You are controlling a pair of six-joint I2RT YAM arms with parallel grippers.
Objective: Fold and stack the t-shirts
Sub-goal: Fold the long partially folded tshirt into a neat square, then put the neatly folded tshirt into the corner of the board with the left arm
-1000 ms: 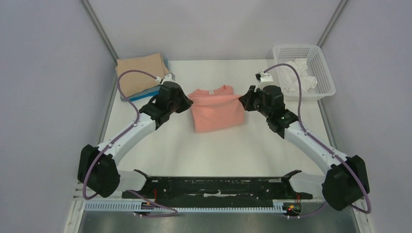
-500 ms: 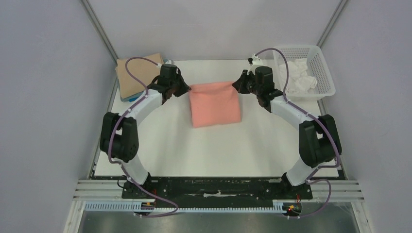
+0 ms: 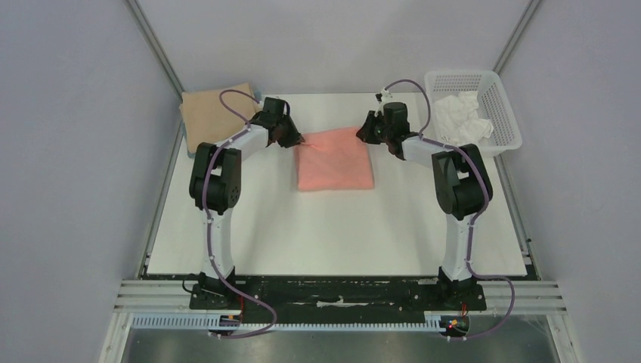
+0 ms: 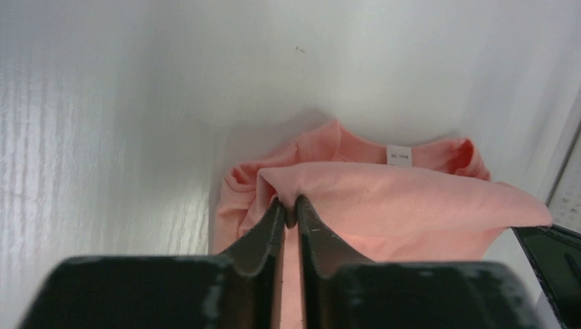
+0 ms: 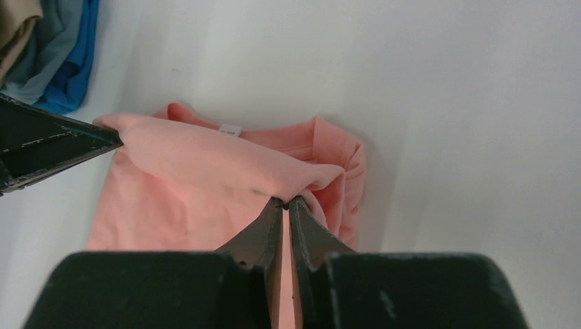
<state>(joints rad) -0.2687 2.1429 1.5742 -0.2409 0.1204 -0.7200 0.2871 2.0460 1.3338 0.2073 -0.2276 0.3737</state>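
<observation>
A salmon-pink t-shirt [image 3: 334, 159] lies folded on the white table [image 3: 332, 227] at the back middle. My left gripper [image 3: 297, 140] is shut on its far left corner, seen in the left wrist view [image 4: 290, 203]. My right gripper [image 3: 363, 134] is shut on its far right corner, seen in the right wrist view [image 5: 285, 201]. Both hold the top layer of cloth [image 4: 411, 199] stretched over the collar end, where a white label [image 5: 231, 129] shows. A stack of folded t-shirts, tan on top [image 3: 219, 115], with grey and blue under it [image 5: 65, 62], lies at the back left.
A white mesh basket [image 3: 503, 113] with crumpled white cloth [image 3: 461, 117] stands at the back right. Grey walls close in the table on both sides and behind.
Both arms have stretched away from me, carrying the near edge of the pink t-shirt over to its collar end. The shirt is now folded shorter.
</observation>
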